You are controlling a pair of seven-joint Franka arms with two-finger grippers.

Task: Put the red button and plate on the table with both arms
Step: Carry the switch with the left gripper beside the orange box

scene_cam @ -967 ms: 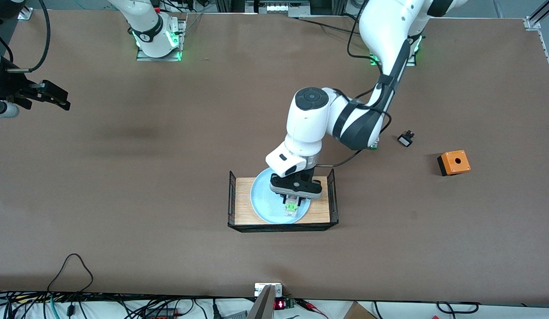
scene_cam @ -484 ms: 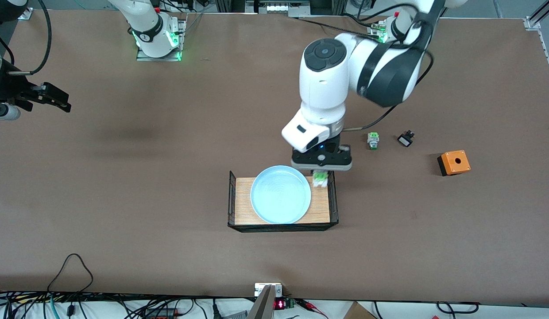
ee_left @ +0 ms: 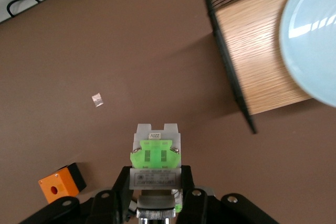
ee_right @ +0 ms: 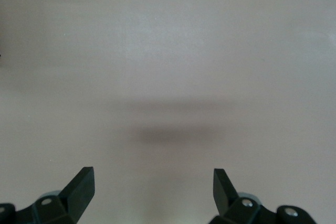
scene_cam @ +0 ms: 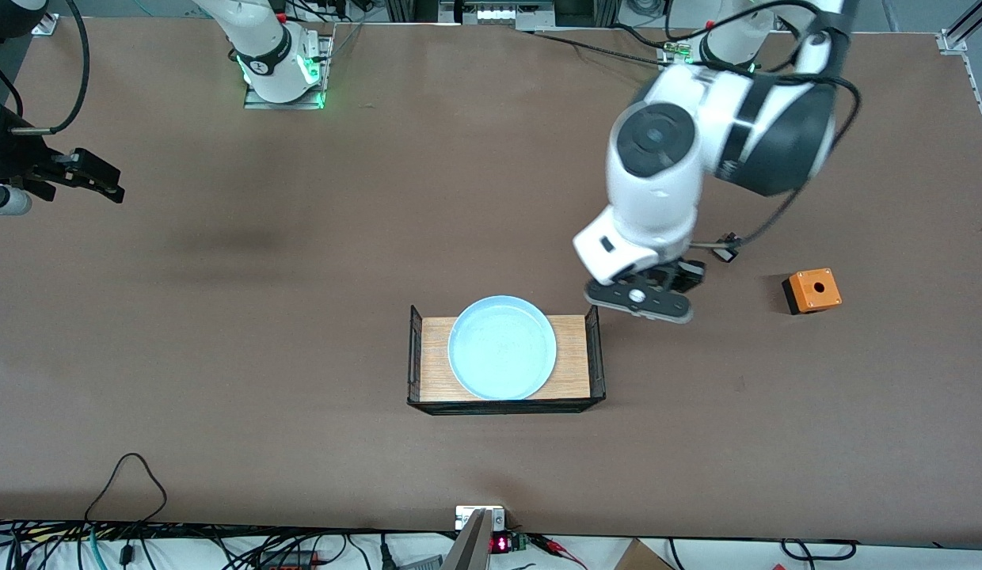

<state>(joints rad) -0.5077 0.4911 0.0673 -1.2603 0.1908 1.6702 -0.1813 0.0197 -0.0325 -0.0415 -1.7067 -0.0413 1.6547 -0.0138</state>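
My left gripper (scene_cam: 640, 305) hangs over the bare table (scene_cam: 301, 332), just off the tray's end that faces the left arm's side. It is shut on the red button (ee_left: 155, 157); the silvery-white body and bright green block show, while the cap is hidden between the fingers. The pale light-blue plate (scene_cam: 502, 347) lies in the wood-grain tray (scene_cam: 574, 360) and is partly in the left wrist view, plate (ee_left: 315, 35). My right gripper (scene_cam: 103, 184) waits open over the table's edge at the right arm's end, gripper (ee_right: 153, 182) holding nothing.
An orange box with a hole (scene_cam: 812, 290) stands toward the left arm's end, also in the left wrist view, box (ee_left: 60, 184). A small black part (scene_cam: 725, 250) lies beside the left arm. The tray has black mesh ends (scene_cam: 594, 352). Cables run along the table's near edge.
My left gripper lifted the button off the plate and carried it out of the tray toward the left arm's end. The plate is now bare. The right arm barely moved.
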